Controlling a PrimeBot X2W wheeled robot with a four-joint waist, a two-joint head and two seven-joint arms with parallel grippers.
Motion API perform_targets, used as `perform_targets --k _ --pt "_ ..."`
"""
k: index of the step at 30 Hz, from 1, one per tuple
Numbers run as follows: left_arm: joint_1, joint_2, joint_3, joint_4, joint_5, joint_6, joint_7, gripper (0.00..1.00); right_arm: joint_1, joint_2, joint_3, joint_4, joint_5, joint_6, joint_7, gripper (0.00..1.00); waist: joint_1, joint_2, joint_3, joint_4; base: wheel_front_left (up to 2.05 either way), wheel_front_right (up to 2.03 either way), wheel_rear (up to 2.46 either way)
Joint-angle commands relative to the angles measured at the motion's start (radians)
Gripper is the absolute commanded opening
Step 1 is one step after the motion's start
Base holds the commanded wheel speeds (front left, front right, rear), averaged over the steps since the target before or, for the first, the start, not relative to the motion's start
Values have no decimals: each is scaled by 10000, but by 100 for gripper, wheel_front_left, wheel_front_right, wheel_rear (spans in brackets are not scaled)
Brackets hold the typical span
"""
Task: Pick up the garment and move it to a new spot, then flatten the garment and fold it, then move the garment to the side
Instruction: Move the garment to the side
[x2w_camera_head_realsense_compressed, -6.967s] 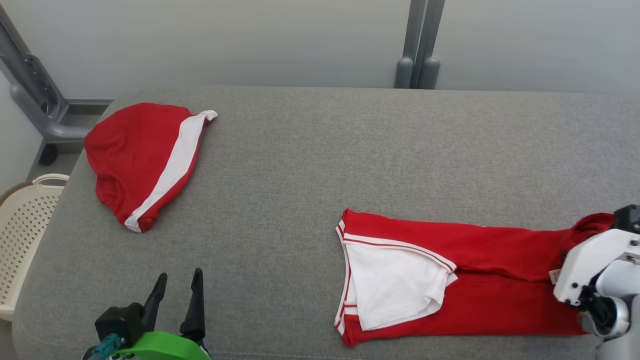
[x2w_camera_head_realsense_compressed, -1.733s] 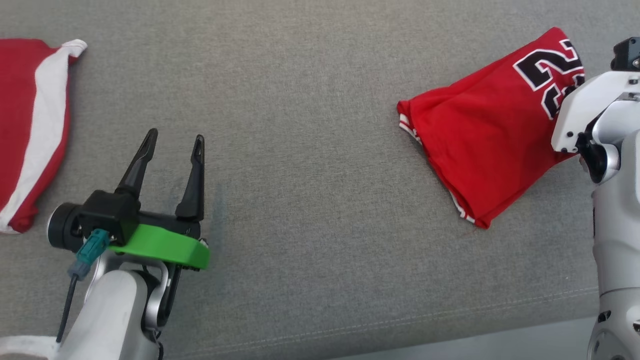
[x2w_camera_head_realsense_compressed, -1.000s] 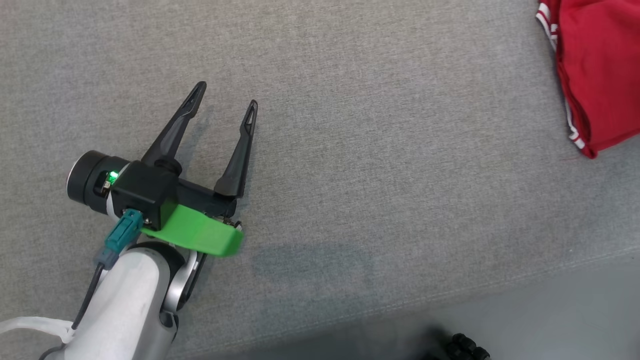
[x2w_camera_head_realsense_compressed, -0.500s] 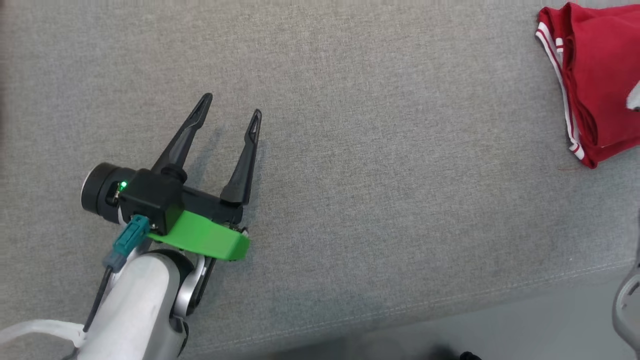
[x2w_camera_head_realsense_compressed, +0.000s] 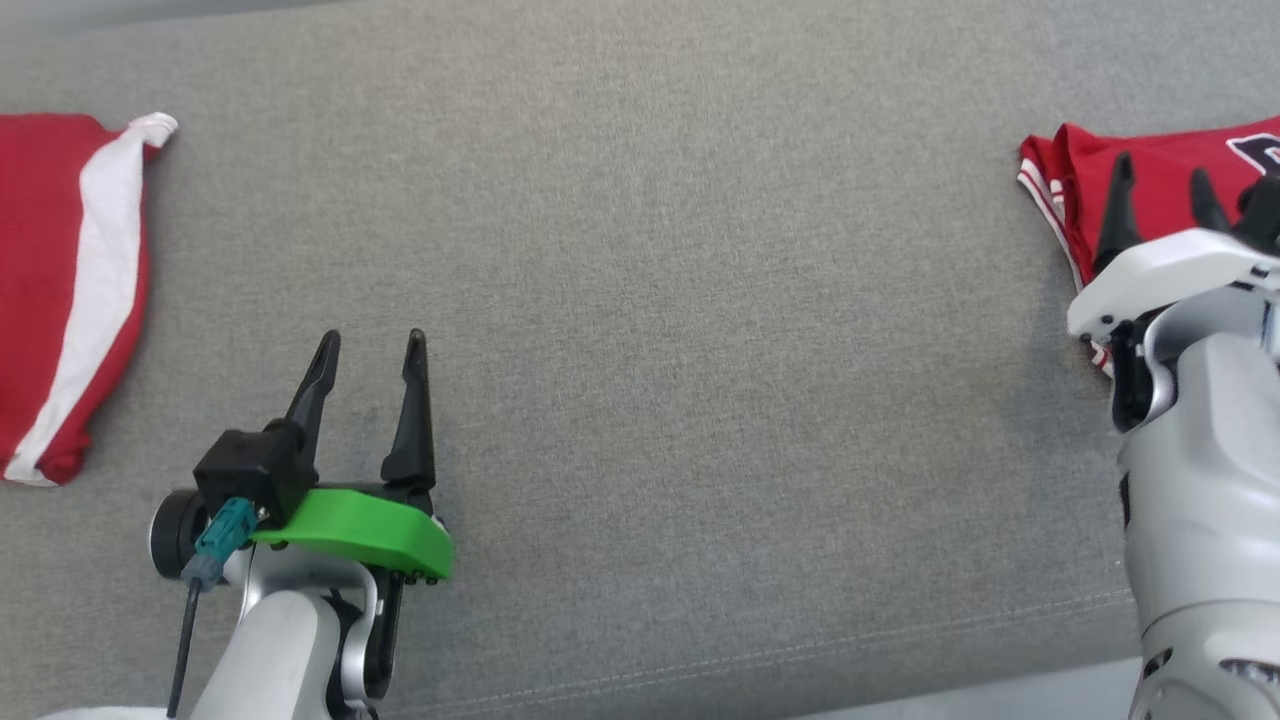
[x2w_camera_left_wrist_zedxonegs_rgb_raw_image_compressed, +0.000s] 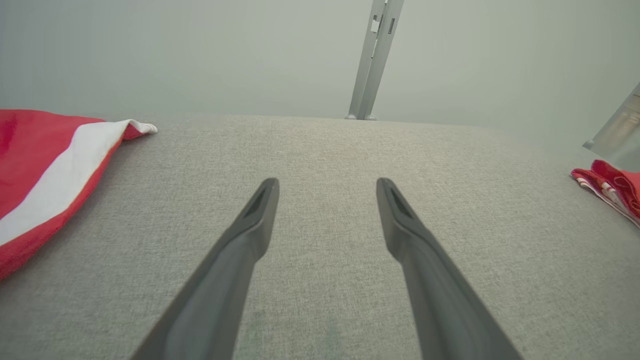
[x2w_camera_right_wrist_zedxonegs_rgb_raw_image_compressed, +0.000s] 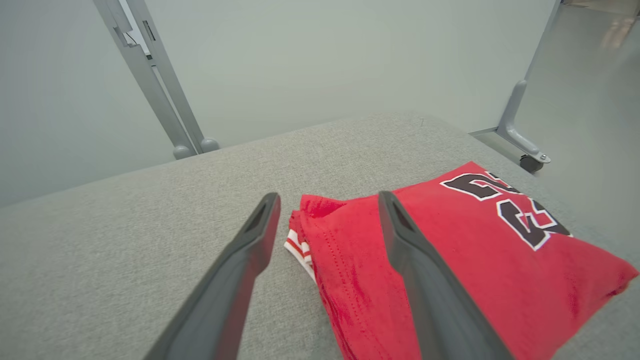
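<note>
Status: jersey (x2w_camera_right_wrist_zedxonegs_rgb_raw_image_compressed: 500, 260) lies as a compact folded packet, number print up, at the 3 o'clock end of the counter (x2w_camera_head_realsense_compressed: 700, 350); edges stacked with the striped trim showing at the packet's 9 o'clock side; judged: pick-up, flattening and folding are done, and the packet already sits off to the side; little seems left beyond clearing the arm away, unless the packet is meant to go further out.

A second red-and-white garment (x2w_camera_head_realsense_compressed: 60, 290) lies at the 9 o'clock end, well apart from the jersey; centre of the counter is bare grey fabric.

Right gripper (x2w_camera_head_realsense_compressed: 1160, 170): jaws spread wide, nothing held between them; in the right wrist view one finger lies over the jersey's near corner, the other over bare counter just beside it; whether the tips touch the cloth, cannot tell. Right forearm (x2w_camera_head_realsense_compressed: 1200, 480) comes up from 5 o'clock along the frame edge, fingers pointing to 12 o'clock.

Left gripper (x2w_camera_head_realsense_compressed: 371, 340): at 7 o'clock, jaws wide apart and empty; fingers pointing to 12 o'clock, low over bare counter; left forearm (x2w_camera_head_realsense_compressed: 270, 650) rises from the bottom edge, near neither garment.
</note>
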Motion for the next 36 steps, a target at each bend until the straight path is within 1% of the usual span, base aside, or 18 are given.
perform_targets --k 1,6,9,10,14,20,21,24,27,29,33,36 --pt "329 -71 180 167 -180 145 -163 100 513 145 294 -168 642 -13 -158 100 1 -1 -1308 400 0 0 0" --pt "1024 -142 472 599 -524 438 -264 100 2023 339 1646 -977 2106 -13 -297 100 1 -1 -2355 669 0 0 0" --pt "1443 -58 612 755 -667 582 -196 100 2985 361 2416 -1679 2661 -11 -224 100 1 -1 -2874 797 0 0 0" --pt "1443 -58 612 755 -667 582 -196 100 2985 361 2416 -1679 2661 -11 -224 100 1 -1 -2874 797 0 0 0" --pt "1811 78 785 859 -806 651 -210 100 4186 386 3108 -2798 3271 -11 -31 100 1 -1 -3271 955 0 0 0" --pt "2120 247 1028 1102 -1175 373 -437 100 5693 399 3779 -4313 3930 -10 266 100 1 -1 -3641 1224 0 0 0" --pt "2226 304 1080 1148 -1237 281 -516 100 6093 402 4028 -4708 3988 -10 288 100 1 -1 -3712 1289 0 0 0" --pt "2377 358 1155 1221 -1327 158 -647 100 6596 396 4315 -5159 4025 -10 354 100 1 -1 -3819 1428 0 0 0" --pt "2505 396 1197 1305 -1334 20 -804 100 6991 392 4489 -5477 3959 -10 446 100 1 -1 -3890 1552 0 0 0" --pt "2586 444 1131 1396 -1256 -130 -874 100 7234 392 4400 -5568 3992 -8 534 100 1 -1 -3938 1649 0 0 0" --pt "2711 531 953 1618 -1079 -428 -988 100 7493 403 4285 -5597 4159 -7 697 100 1 -1 -4000 1735 0 0 0" --pt "2791 541 900 1754 -994 -518 -1058 100 7622 393 4244 -5516 3907 -7 710 100 1 -1 -4018 1768 0 0 0"
